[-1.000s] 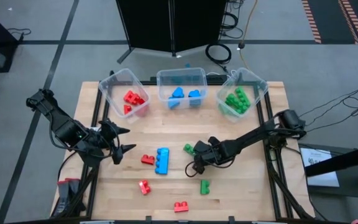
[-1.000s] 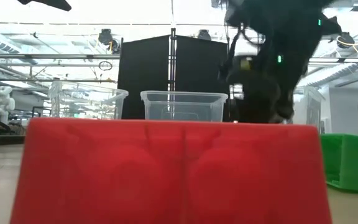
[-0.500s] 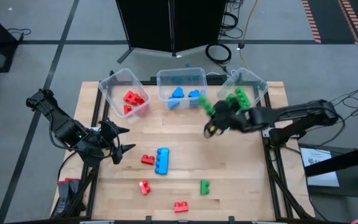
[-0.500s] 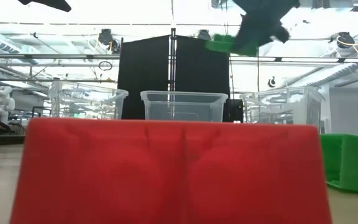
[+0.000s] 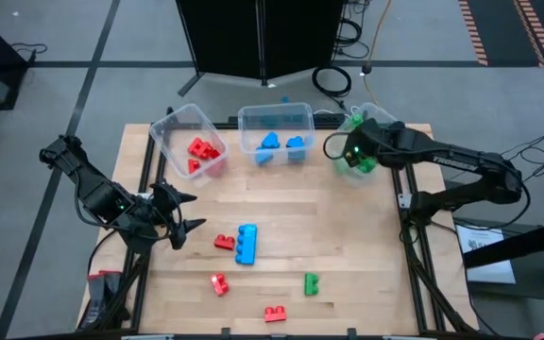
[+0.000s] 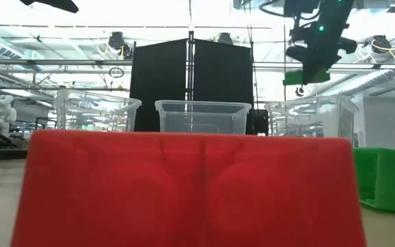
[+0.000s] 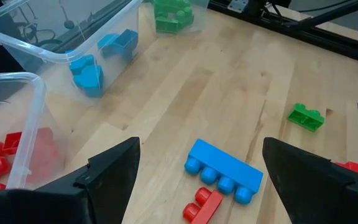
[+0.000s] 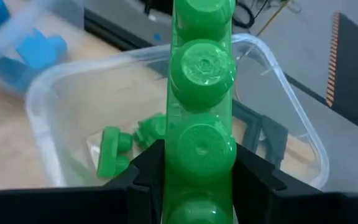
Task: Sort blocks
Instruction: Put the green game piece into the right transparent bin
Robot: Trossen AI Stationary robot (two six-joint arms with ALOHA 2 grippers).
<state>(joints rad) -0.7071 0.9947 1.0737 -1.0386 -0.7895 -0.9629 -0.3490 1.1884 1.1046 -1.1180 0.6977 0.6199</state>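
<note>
Your right gripper pinched a long green block over the green bin at two o'clock, while your left gripper, fingers spread wide, waited at nine o'clock.

Three clear bins; five loose blocks on the table.

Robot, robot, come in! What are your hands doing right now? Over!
Right gripper shut on green block, above the green bin. Left gripper open, waiting by blue block. Nothing in the way.
</note>
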